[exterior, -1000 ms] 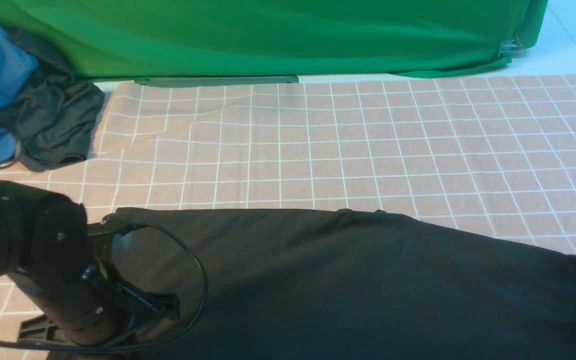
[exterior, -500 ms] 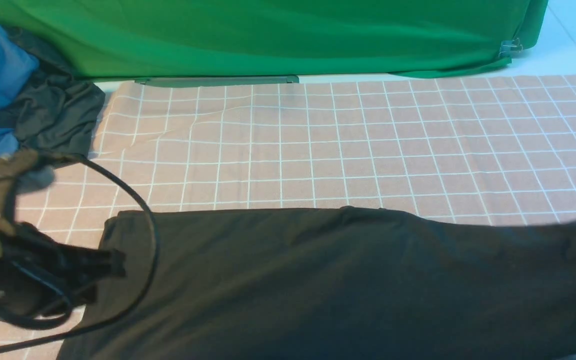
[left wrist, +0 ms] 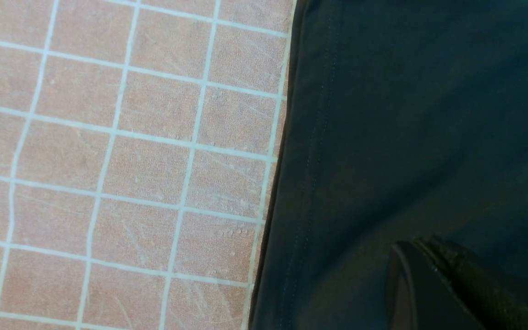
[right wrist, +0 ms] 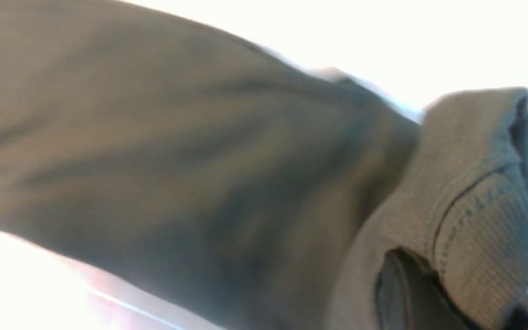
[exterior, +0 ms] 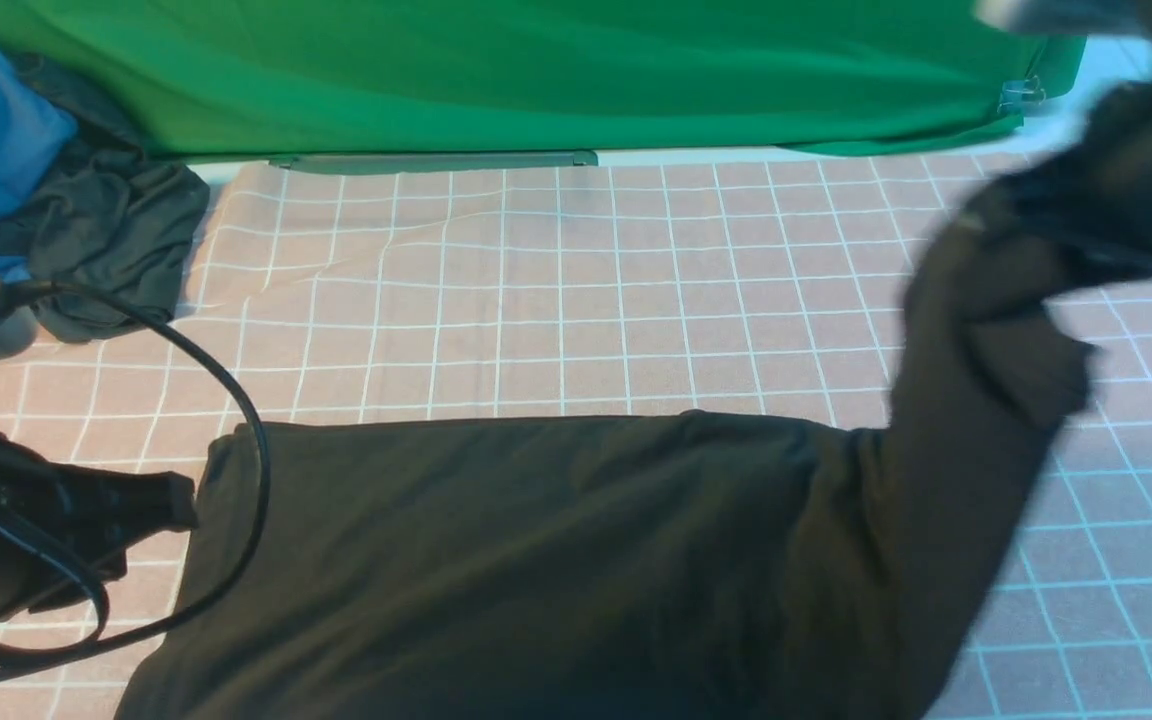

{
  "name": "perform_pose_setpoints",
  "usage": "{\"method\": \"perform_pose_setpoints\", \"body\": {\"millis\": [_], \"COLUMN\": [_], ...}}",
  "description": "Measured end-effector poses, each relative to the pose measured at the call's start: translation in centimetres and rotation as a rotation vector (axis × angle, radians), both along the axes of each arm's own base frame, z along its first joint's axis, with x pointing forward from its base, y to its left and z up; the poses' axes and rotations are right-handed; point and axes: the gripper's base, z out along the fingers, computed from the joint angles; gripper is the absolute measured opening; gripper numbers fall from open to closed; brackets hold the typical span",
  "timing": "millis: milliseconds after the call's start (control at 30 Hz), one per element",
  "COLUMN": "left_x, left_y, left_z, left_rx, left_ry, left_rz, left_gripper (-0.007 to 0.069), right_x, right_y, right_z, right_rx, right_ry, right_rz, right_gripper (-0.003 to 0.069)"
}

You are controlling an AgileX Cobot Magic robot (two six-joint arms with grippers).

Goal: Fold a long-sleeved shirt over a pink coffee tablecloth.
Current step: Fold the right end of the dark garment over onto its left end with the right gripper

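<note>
Pinching the cuff, the right claw (exterior: 1036, 235) has just swung the long-sleeved shirt's whole right end up off the pink coffee tablecloth (exterior: 556, 290), starting the fold; left claw (exterior: 161, 505), can't tell

Black long-sleeved shirt (exterior: 536, 560) lay spread flat on the near side of the pink, white-gridded tablecloth (exterior: 636, 280). Its whole right end (exterior: 976, 400) hung raised off the cloth, ribbed cuff uppermost and blurred.

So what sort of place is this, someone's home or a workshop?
Probably a robot test set-up, not a home: a plain green cloth hung as a backdrop, a gridded pink tablecloth as work surface, and spare garments heaped at its far left corner.
</note>
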Motion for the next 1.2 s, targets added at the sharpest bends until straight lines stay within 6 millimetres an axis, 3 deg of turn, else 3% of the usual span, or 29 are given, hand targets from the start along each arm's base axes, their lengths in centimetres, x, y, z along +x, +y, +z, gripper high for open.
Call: {"method": "perform_pose_setpoints", "body": {"millis": [167, 400, 600, 833, 1100, 1200], "left_x": [0.3, 0.7, -0.4, -3.5, -5.4, -5.5], "left_y": [-0.1, -0.1, 0.2, 1.6, 2.5, 2.6], "left_z": [1.5, 3.7, 4.6, 6.4, 7.0, 6.9], "left_rx": [-0.016, -0.038, -0.052, -0.041, -0.023, -0.016], "left_ry": [-0.042, -0.102, -0.137, -0.241, -0.266, -0.255], "left_rz": [0.015, 0.022, 0.03, 0.065, 0.093, 0.097], "left_gripper": [0.0013, 0.0013, 0.0013, 0.0013, 0.0013, 0.0013], "right_x": [0.0, 0.5, 1.0, 0.6, 1.0, 1.5], "right_y": [6.7, 16.4, 22.2, 27.4, 30.1, 30.7], "right_z": [-0.9, -4.4, -7.8, -10.4, -12.1, -13.5], "right_rx": [0.062, 0.171, 0.173, 0.184, 0.243, 0.258], "right_ry": [-0.01, -0.003, 0.024, 0.032, -0.001, -0.003], "right_rz": [0.093, 0.212, 0.284, 0.357, 0.352, 0.331], "right_gripper": [0.0103, 0.0103, 0.0103, 0.0103, 0.0107, 0.0154]}}
